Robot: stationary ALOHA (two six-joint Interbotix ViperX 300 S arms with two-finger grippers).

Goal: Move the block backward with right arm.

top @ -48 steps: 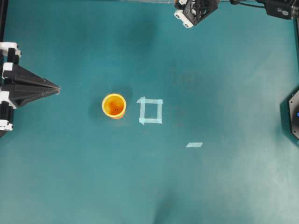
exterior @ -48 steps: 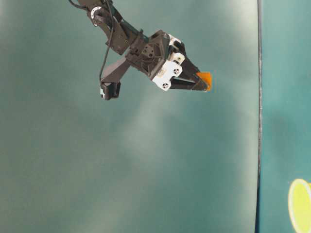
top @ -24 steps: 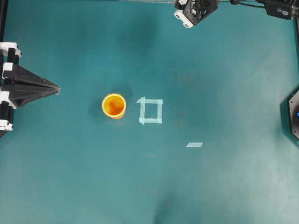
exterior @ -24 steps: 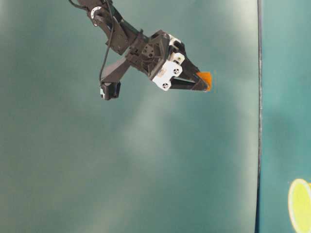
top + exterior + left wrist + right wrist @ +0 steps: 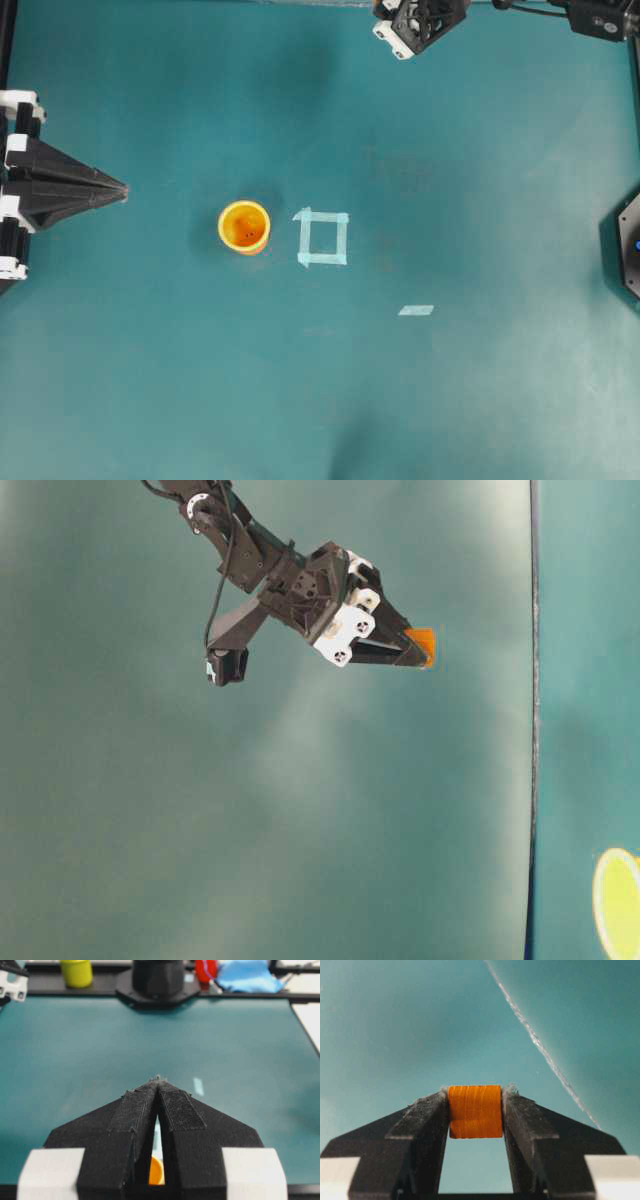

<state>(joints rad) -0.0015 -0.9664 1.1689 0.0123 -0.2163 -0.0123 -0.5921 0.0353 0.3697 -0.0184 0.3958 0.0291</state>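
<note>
Jaws of the right gripper [image 5: 475,1110] pinch the orange block [image 5: 475,1111] squarely between their tips in the right wrist view, so the cube sits dead ahead of the wrist with no tilt to correct. From table level the right arm [image 5: 250,555] holds that block [image 5: 423,645] at its fingertips, clear of the teal table [image 5: 300,830]; overhead, only the gripper's body [image 5: 420,22] shows at the far edge, well beyond the yellow-orange cup [image 5: 244,227] and tape square [image 5: 322,238], so I judge the arm must still carry it over before lowering. Seen through the left wrist camera, the left gripper [image 5: 158,1091] has its jaws pressed together and idle.
</note>
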